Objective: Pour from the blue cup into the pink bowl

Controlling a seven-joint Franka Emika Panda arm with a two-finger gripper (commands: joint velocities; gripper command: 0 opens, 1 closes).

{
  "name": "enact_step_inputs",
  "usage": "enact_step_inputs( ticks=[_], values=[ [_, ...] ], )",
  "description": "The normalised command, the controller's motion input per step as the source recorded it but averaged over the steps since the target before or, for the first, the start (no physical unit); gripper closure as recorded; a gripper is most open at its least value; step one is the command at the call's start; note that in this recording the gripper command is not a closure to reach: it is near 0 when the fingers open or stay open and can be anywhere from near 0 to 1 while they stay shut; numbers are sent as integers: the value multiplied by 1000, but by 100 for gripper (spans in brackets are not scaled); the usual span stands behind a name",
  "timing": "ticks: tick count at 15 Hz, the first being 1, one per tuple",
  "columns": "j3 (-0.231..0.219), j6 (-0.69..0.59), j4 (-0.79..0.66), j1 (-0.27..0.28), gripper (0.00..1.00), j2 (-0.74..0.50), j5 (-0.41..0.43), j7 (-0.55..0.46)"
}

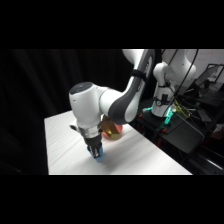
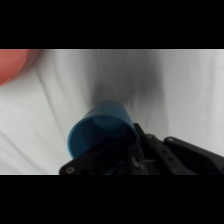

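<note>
Near the front middle of the white table [image 1: 145,155], the white Franka arm is reaching down from the upper right, and its gripper [image 1: 96,151] is sitting low over the cloth-like surface with the blue cup [image 1: 98,154] at its tip. Seen from the wrist camera, the blue cup [image 2: 100,131] is lying tilted right against the black linkage of the gripper [image 2: 131,159], its rounded wall and one end facing the lens; the fingers themselves are clamping the cup. Just behind the arm's elbow in the side view, the pink bowl [image 1: 111,133] is peeking out, partly covered by the arm, close to the cup but apart from it. From the wrist, only a curved edge of the pink bowl [image 2: 15,65] is showing in the top left corner. Judging by its look, the cup is a small, thin plastic tumbler: probably light, fairly stiff but able to flex if squeezed hard, and smooth enough to slip. A hold across the mid-wall, with one finger on each side, seems safest, keeping the rim free for tipping toward the bowl. Nothing inside the cup is visible.
</note>
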Motion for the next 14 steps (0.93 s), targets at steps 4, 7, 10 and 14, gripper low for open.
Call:
enact_step_inputs(
  ticks=[4,7,10,14],
  values=[
    [-38,48,233,55,15,189,14,28],
    [-59,19,182,73,0,108,12,59],
    [-60,-19,130,55,0,39,26,45],
    [-66,-40,21,57,0,-81,7,33]
  ],
)
